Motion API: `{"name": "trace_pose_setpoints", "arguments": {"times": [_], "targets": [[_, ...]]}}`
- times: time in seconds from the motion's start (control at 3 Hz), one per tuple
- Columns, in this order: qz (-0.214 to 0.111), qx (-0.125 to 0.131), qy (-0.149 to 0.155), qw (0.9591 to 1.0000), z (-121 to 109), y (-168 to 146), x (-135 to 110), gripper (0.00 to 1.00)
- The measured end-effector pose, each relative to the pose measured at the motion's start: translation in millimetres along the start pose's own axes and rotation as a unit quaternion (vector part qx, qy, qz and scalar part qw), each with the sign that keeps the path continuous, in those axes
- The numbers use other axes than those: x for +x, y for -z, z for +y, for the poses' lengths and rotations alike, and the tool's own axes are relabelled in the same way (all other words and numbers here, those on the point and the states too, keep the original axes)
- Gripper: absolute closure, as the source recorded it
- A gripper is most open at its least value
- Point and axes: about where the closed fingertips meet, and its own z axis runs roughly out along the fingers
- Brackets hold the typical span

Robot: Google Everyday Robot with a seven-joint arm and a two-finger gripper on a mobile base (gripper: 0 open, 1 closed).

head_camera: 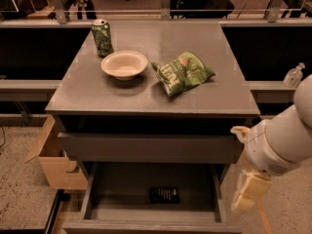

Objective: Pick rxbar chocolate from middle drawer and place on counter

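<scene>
The rxbar chocolate (164, 195), a small dark flat bar with pale print, lies on the floor of the open middle drawer (114, 191), near its middle. The drawer is pulled out below the grey counter (156, 94). My gripper (249, 193) hangs at the right of the cabinet, outside the drawer's right wall and about level with it, to the right of the bar and apart from it. The white arm rises from the gripper to the right edge of the view.
On the counter stand a green can (102, 37), a cream bowl (124, 64) and a green chip bag (183, 72). The drawer above (151, 147) is closed. A cardboard box (53, 162) sits on the floor at the left. A clear bottle (294, 75) stands on the right ledge.
</scene>
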Motion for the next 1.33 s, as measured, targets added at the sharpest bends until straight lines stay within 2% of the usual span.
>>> {"name": "trace_pose_setpoints", "arguments": {"times": [0.67,1.33], "targets": [[0.011,-0.025,-0.007,0.9996,12,-78,15,0.00],[-0.002,-0.030,-0.053,0.9982,20,-157,35,0.00]]}}
